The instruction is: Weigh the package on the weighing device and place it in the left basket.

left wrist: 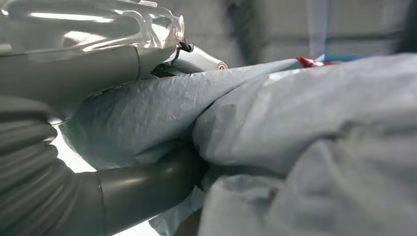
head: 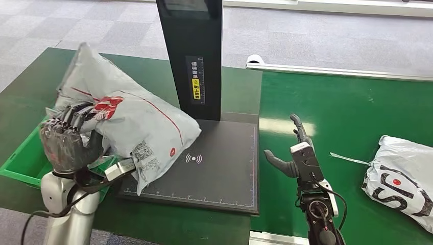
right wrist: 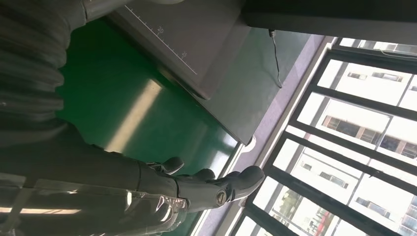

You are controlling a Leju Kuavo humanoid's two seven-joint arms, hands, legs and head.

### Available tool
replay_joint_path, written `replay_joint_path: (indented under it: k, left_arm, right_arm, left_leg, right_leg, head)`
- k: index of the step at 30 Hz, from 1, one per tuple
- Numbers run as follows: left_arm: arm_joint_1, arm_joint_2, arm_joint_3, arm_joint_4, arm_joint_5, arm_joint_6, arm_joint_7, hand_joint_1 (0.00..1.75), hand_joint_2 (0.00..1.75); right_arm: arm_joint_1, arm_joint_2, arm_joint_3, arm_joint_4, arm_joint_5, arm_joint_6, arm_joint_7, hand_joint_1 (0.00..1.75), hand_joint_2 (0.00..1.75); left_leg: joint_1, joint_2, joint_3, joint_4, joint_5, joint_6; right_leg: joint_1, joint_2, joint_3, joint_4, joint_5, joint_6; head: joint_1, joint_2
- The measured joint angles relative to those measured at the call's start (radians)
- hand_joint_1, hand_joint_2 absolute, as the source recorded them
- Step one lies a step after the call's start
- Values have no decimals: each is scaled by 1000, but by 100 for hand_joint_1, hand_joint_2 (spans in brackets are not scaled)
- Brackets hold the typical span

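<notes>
Our left hand [head: 69, 140] grips the package [head: 127, 120], fingers wrapped on its near-left end — it hangs half over the scale [head: 214, 168], half over the green basket [head: 23, 166]. Right hand [head: 298, 153] spread, idle. Next, we judge: lower it leftward.

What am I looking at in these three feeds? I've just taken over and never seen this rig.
It is a humanoid robot with two arms. The wide picture is from its head, looking down at a green table. Its left hand grips a grey package, lifted off the black weighing device and tilted over the green basket. Its right hand hovers open over the table. Another package lies at the far right. The other two pictures come from wrist cameras: the left one shows the gripped bag up close, the right one its own empty fingers.
</notes>
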Motion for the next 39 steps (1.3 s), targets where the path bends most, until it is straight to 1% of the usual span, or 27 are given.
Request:
replay_joint_path:
  k: [2,3,4,5,6,7,8,9,10,11,12,16,23,25,29,31,33,37,38,39]
  left_arm:
    - [-31,-24,98,-7,-66,-1,-24,175,175]
    - [-46,-31,138,-6,-89,-9,-14,175,175]
    - [-63,-34,170,3,-126,-24,22,175,175]
    - [-83,-29,195,25,-173,-51,93,175,175]
    - [-105,-13,212,62,-219,-90,208,175,175]
    - [-126,8,221,110,-248,-129,344,175,175]
    - [-145,34,224,159,-254,-164,485,175,175]
    - [-158,59,226,207,-243,-193,608,175,175]
    - [-168,80,229,247,-225,-211,688,175,175]
    - [-174,99,233,281,-209,-225,732,175,175]
    - [-176,115,237,309,-195,-234,749,175,175]
    - [-187,156,241,381,-175,-267,750,175,175]
    - [-206,186,242,462,-178,-294,780,175,175]
    - [-211,192,242,479,-181,-340,796,175,175]
    - [-225,209,241,524,-166,-544,833,175,175]
    - [-226,213,241,544,-140,-605,830,175,175]
    - [-226,215,241,552,-126,-624,825,175,175]
    - [-227,217,241,558,-121,-630,823,175,175]
    - [-228,219,241,564,-117,-635,821,172,175]
    - [-228,220,241,569,-113,-641,820,158,175]
  right_arm:
    - [10,-1,0,-4,3,-6,2,0,175]
    - [16,-1,0,-8,6,-9,4,0,175]
    - [21,-2,-1,-12,9,-11,7,0,175]
    - [25,-3,-1,-16,15,-12,10,0,175]
    - [29,-3,-1,-20,22,-11,14,0,175]
    - [30,-2,0,-23,29,-10,17,0,175]
    - [31,-1,0,-24,35,-8,19,0,175]
    - [31,0,1,-25,40,-6,20,0,175]
    - [30,0,1,-25,43,-4,21,0,175]
    - [29,0,1,-25,45,-2,22,0,175]
    - [28,0,1,-25,46,0,23,0,175]
    - [18,4,6,-25,44,9,29,0,175]
    - [12,6,14,-24,43,10,31,0,175]
    - [12,6,16,-24,43,12,32,0,175]
    - [5,7,18,-21,50,26,39,0,175]
    - [1,8,20,-17,53,29,41,0,175]
    - [-2,8,20,-15,54,29,43,0,175]
    - [-4,8,21,-14,55,29,44,0,175]
    - [-6,9,22,-13,56,29,46,0,175]
    - [-8,9,23,-11,56,29,47,0,175]
  left_leg:
    - [0,1,0,0,0,0]
    - [0,1,0,0,0,0]
    - [0,1,0,0,0,0]
    - [0,0,0,0,0,0]
    - [0,0,0,0,0,0]
    - [0,1,0,0,0,0]
    - [0,4,0,0,0,0]
    - [1,6,0,0,0,0]
    - [1,8,0,0,1,-1]
    - [2,8,0,0,1,-1]
    - [2,7,-1,0,1,-1]
    - [2,5,-3,0,1,-1]
    - [1,5,-3,0,1,-1]
    - [2,5,-3,0,1,-1]
    - [2,5,-3,0,1,-1]
    - [2,5,-2,0,1,-1]
    - [2,5,-2,0,1,-2]
    - [2,5,-2,0,1,-2]
    - [2,5,-2,0,1,-2]
    - [2,5,-2,0,1,-2]
  right_leg:
    - [0,1,0,0,0,0]
    - [0,1,-1,0,0,0]
    - [0,1,-1,0,0,0]
    - [0,0,0,0,0,0]
    - [0,0,0,0,0,-1]
    - [0,1,0,0,1,-1]
    - [0,3,-1,0,2,-2]
    - [1,5,-2,0,2,-3]
    - [1,6,-2,1,3,-4]
    - [2,7,-3,1,3,-4]
    - [2,6,-3,1,3,-4]
    - [2,4,-4,1,3,-4]
    - [2,5,-4,0,3,-4]
    - [2,4,-4,0,3,-4]
    - [2,5,-4,0,3,-4]
    - [2,5,-4,0,3,-4]
    - [2,5,-4,0,3,-4]
    - [2,5,-3,0,3,-4]
    - [2,5,-3,0,3,-4]
    - [2,4,-3,0,3,-4]
  head:
    - [0,0]
    - [0,0]
    - [0,0]
    - [0,0]
    - [0,0]
    - [0,0]
    - [0,0]
    - [0,0]
    - [0,0]
    - [0,0]
    - [0,0]
    - [0,0]
    - [0,0]
    - [0,0]
    - [0,0]
    - [0,0]
    - [0,0]
    - [0,0]
    - [0,0]
    - [0,0]
